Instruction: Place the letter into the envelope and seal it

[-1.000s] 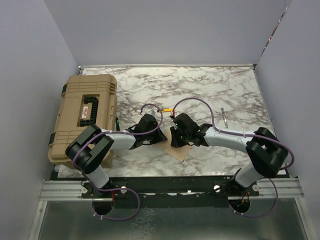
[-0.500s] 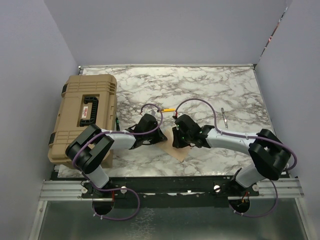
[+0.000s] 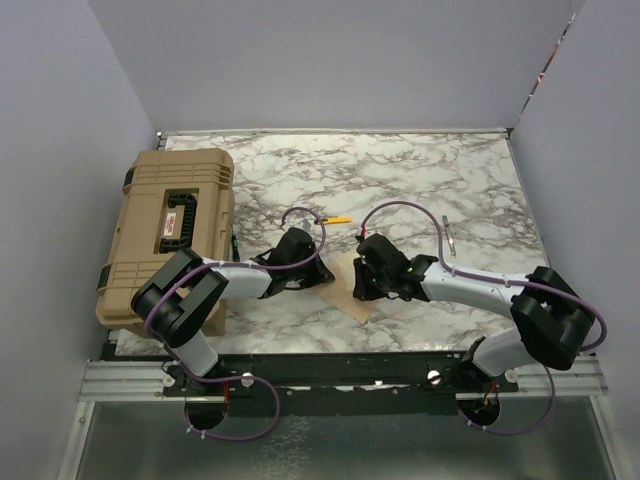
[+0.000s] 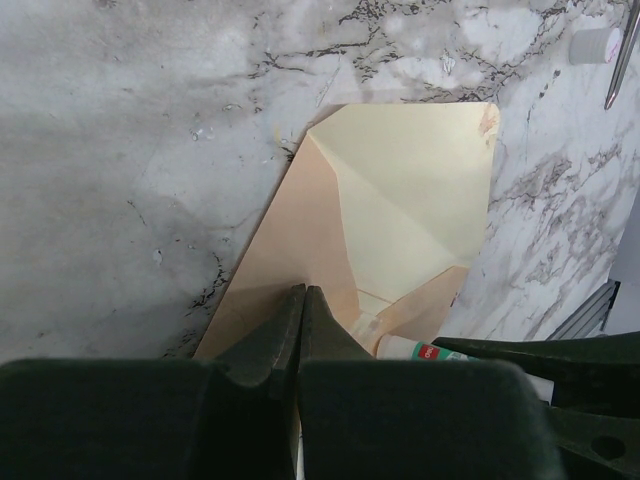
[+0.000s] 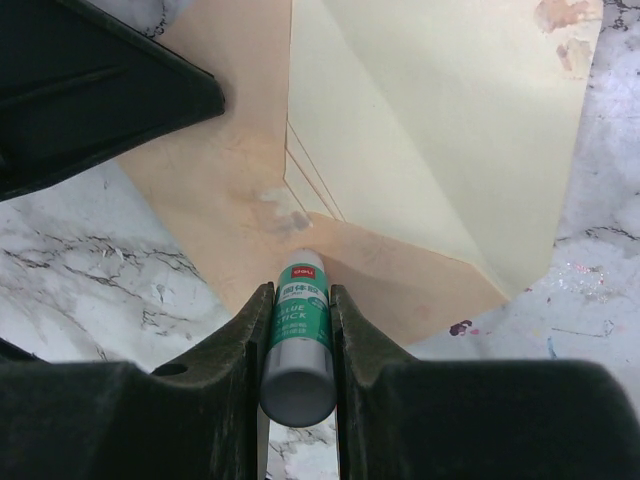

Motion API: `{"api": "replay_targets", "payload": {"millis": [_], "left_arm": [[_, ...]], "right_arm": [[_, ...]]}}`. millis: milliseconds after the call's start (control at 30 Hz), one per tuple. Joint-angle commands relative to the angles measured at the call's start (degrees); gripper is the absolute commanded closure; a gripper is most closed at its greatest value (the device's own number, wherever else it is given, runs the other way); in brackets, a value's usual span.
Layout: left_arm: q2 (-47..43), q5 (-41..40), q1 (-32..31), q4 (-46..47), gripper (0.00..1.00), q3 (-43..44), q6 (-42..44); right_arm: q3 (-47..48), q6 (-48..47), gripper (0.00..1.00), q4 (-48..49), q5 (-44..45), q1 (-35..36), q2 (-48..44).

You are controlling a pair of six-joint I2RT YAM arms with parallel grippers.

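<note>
The envelope (image 3: pixel 347 272) lies flat on the marble table with its flap open and its cream inside (image 4: pixel 400 190) showing; it also shows in the right wrist view (image 5: pixel 440 150). The letter does not show as a separate sheet. My left gripper (image 3: pixel 322 272) is shut with nothing between the fingers, and its tips (image 4: pixel 303 292) rest on the envelope's tan edge. My right gripper (image 3: pixel 360 288) is shut on a green-and-white glue stick (image 5: pixel 300 320). The stick's tip touches the tan part of the envelope beside the flap fold. The stick also shows in the left wrist view (image 4: pixel 415 348).
A tan hard case (image 3: pixel 170 230) stands at the table's left side. A yellow-orange item (image 3: pixel 338 219) lies behind the grippers. A thin metal pen (image 3: pixel 450 235) lies to the right, with a small white cap (image 4: pixel 597 45) near it.
My right arm has shifted toward the near right, drawing the glue stick's tip along the envelope. My left gripper has stayed put on the envelope.
</note>
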Motion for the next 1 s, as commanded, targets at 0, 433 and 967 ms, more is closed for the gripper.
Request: {"api": "replay_targets", "payload": {"millis": [0, 433, 967], "left_arm": [[2.7, -1.2, 0.1, -6.3, 1.0, -1.0, 2.4], [3.4, -1.0, 0.1, -6.5, 1.0, 0.3, 2.6], [1.1, 0.9, 0.1, -10.2, 1.0, 4.5, 6.9]], "right_arm": [[-1.2, 0.8, 0.99, -3.6, 2.0, 0.0, 0.8], [3.8, -4.0, 0.99, 1.0, -0.1, 0.0, 4.3], [-2.5, 3.6, 0.99, 0.0, -4.5, -20.3, -14.6]]}}
